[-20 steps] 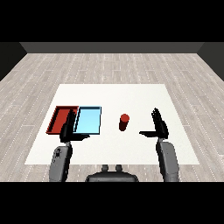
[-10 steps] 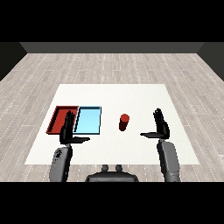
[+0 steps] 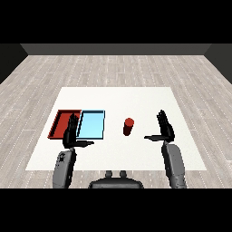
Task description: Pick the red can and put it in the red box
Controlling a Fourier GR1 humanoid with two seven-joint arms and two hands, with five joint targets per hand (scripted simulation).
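Note:
A small red can [image 3: 128, 126] stands upright on the white table [image 3: 136, 97], just right of the trays. The red tray [image 3: 62, 124] lies at the left, with the light blue tray [image 3: 92, 124] touching its right side. My right hand [image 3: 165, 128] is raised to the right of the can, fingers straight and thumb pointing toward it, a clear gap apart. My left hand [image 3: 72, 132] is raised over the near edge where the two trays meet, fingers straight and holding nothing.
Both trays hold nothing. White table surface lies bare around the can and toward the far edge. Beyond the table is grey plank floor [image 3: 118, 68].
My right hand has shifted slightly left toward the can. The left hand, the can and the trays stay where they were.

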